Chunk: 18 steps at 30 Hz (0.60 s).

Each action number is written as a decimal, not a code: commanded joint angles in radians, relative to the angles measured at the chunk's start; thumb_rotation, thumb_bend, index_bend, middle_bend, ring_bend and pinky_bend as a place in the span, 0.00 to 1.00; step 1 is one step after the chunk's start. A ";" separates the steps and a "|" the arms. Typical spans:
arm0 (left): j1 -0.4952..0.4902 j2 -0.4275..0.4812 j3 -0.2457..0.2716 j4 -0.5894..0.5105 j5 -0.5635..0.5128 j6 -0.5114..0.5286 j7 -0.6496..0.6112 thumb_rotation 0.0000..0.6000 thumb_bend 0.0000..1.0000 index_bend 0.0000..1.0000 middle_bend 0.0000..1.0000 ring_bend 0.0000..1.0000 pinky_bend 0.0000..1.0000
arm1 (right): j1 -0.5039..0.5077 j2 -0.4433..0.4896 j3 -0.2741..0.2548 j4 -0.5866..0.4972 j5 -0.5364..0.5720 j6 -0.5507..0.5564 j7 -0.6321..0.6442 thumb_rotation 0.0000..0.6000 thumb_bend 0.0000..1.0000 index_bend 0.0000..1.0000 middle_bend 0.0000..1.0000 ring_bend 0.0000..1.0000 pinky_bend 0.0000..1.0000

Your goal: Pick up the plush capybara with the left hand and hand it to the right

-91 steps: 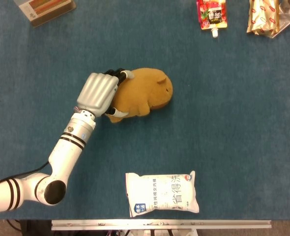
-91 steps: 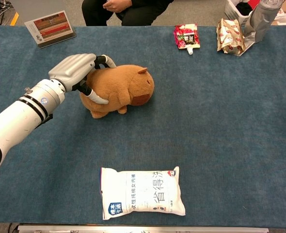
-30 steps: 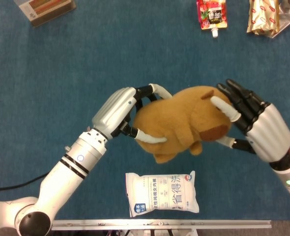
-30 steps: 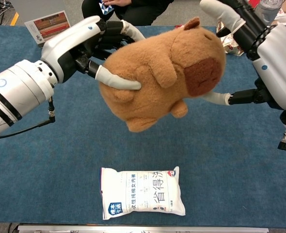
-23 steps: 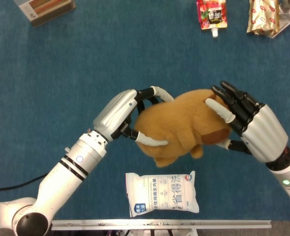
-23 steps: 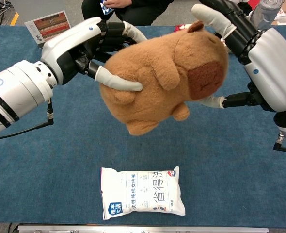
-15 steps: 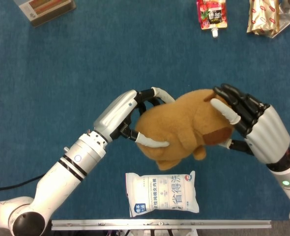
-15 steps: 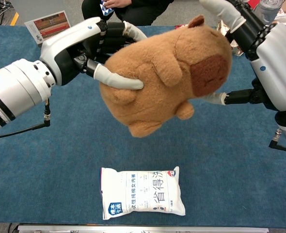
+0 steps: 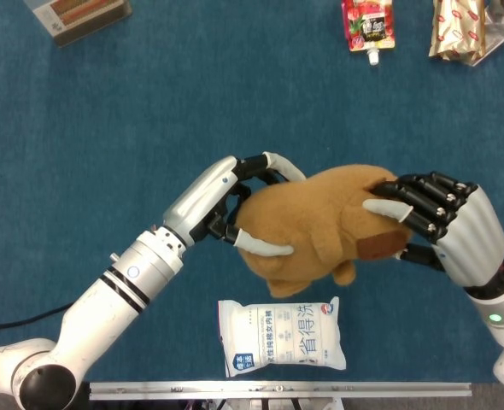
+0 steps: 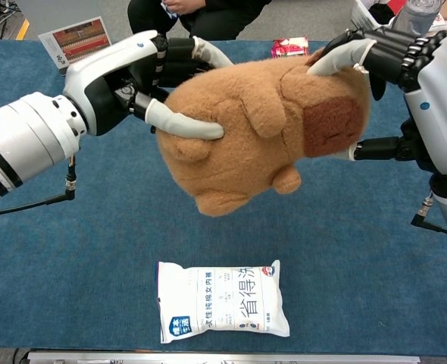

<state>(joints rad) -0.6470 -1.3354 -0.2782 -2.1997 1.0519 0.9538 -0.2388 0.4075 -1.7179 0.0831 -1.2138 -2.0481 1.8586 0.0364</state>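
Robot test lab: blue-felt table (image 10: 72,250), seated observer (image 10: 193,15) behind.

A blue cloth (image 9: 107,128) covers the table. Near its front edge lies a white packet (image 9: 282,336) with blue print, flat on the cloth. Well away from the packet, at the far left corner, sits a flat box (image 9: 74,14) with a red-striped picture on its top. Far beyond the packet and to its right lies a red pouch (image 9: 369,24) with a white spout — the spout points toward the packet. Right of the pouch rests a crinkled gold bag (image 9: 460,29). Past the far edge — in the chest view — a person (image 10: 193,15) in dark clothes sits.
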 commanded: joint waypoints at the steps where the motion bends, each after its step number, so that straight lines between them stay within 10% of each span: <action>1: 0.001 0.003 0.000 0.000 -0.001 -0.002 -0.013 1.00 0.00 0.42 0.59 0.59 0.82 | 0.001 -0.006 0.000 0.006 0.003 0.011 0.004 1.00 0.00 0.61 0.62 0.65 0.80; 8: 0.004 0.012 0.008 0.007 0.032 -0.020 -0.048 1.00 0.00 0.33 0.49 0.50 0.72 | 0.004 -0.024 0.004 0.023 0.009 0.041 0.015 1.00 0.00 0.70 0.70 0.74 0.89; 18: 0.008 0.015 0.026 0.030 0.090 -0.025 -0.071 1.00 0.00 0.10 0.06 0.14 0.40 | 0.005 -0.030 0.000 0.031 0.023 0.061 0.027 1.00 0.00 0.76 0.74 0.79 0.96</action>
<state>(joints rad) -0.6386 -1.3212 -0.2539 -2.1712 1.1392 0.9299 -0.3096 0.4123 -1.7480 0.0830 -1.1829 -2.0257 1.9189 0.0628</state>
